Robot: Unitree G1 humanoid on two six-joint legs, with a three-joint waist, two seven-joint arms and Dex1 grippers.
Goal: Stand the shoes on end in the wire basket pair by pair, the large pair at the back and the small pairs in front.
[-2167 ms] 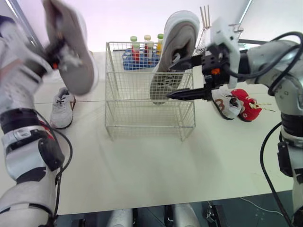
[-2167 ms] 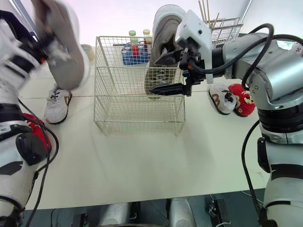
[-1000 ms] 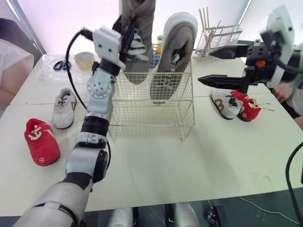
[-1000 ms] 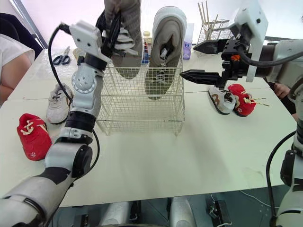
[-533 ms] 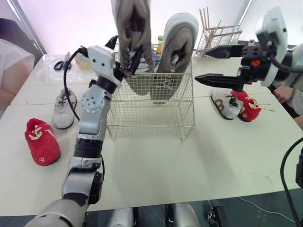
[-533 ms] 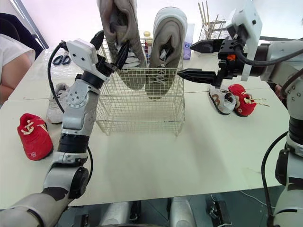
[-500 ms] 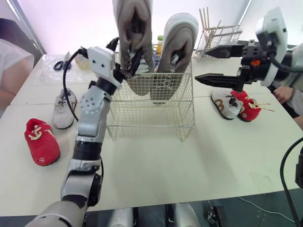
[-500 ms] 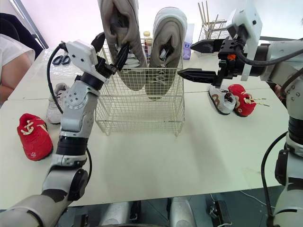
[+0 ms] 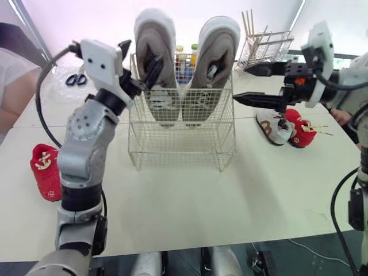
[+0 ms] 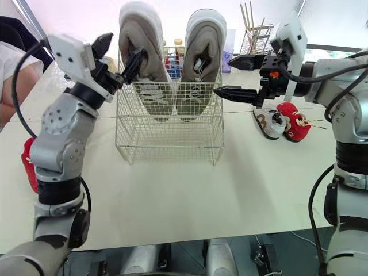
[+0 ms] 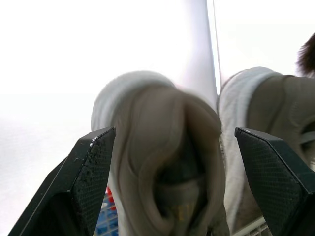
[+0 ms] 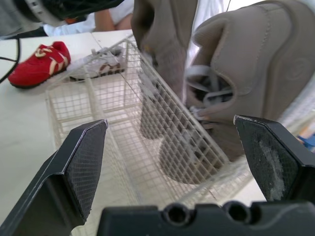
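Note:
Two large grey shoes stand on end side by side at the back of the wire basket [image 9: 184, 144]: the left shoe [image 9: 155, 69] and the right shoe [image 9: 217, 57]. My left gripper [image 9: 140, 57] is open at the left shoe's upper end. My right gripper [image 9: 248, 84] is open and empty, to the right of the basket. A small red shoe [image 9: 45, 171] lies at the left. A small white shoe [image 9: 275, 126] and another red shoe [image 9: 300, 129] lie at the right.
A blue rack of bottles [image 9: 185, 60] stands behind the basket. A wire rack with sticks [image 9: 261, 43] is at the back right, scissors [image 9: 75, 79] at the back left. Another small white shoe [image 12: 96, 69] lies near the left red one. A person [image 9: 14, 86] sits at the left.
My left gripper has opened and let go of the left grey shoe, which has dropped lower into the basket. The left arm has drawn back to the left. The right gripper has shifted slightly.

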